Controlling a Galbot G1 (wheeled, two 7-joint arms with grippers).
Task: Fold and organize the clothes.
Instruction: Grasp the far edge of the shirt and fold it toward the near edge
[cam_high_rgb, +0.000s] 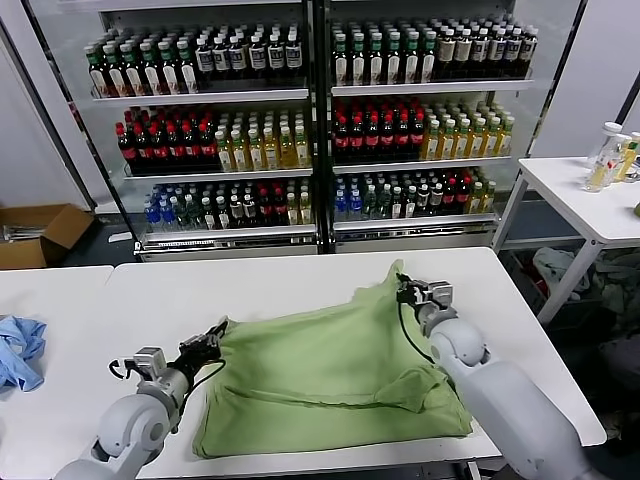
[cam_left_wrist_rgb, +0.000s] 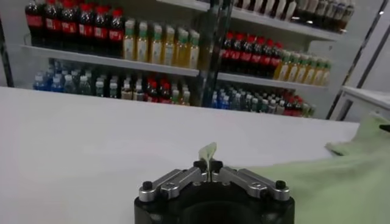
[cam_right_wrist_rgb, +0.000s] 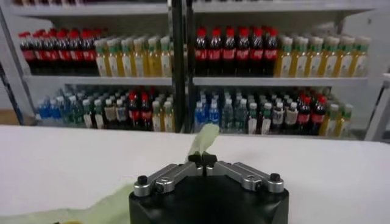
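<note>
Pinching green shirt (cam_high_rgb: 330, 375), left tool (cam_high_rgb: 212, 343), right tool (cam_high_rgb: 404, 290), logo hidden

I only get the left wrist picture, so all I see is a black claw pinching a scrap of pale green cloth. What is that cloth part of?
Observer: A light green shirt spread on the white table; the left claw grips its left edge.
Operator: Is the other arm doing anything?
Observer: Yes, the right claw is shut on the shirt's far right corner, lifting it into a peak.
Operator: Anything else lying around?
Observer: A crumpled light blue garment lies at the table's far left, apart from the shirt.
</note>
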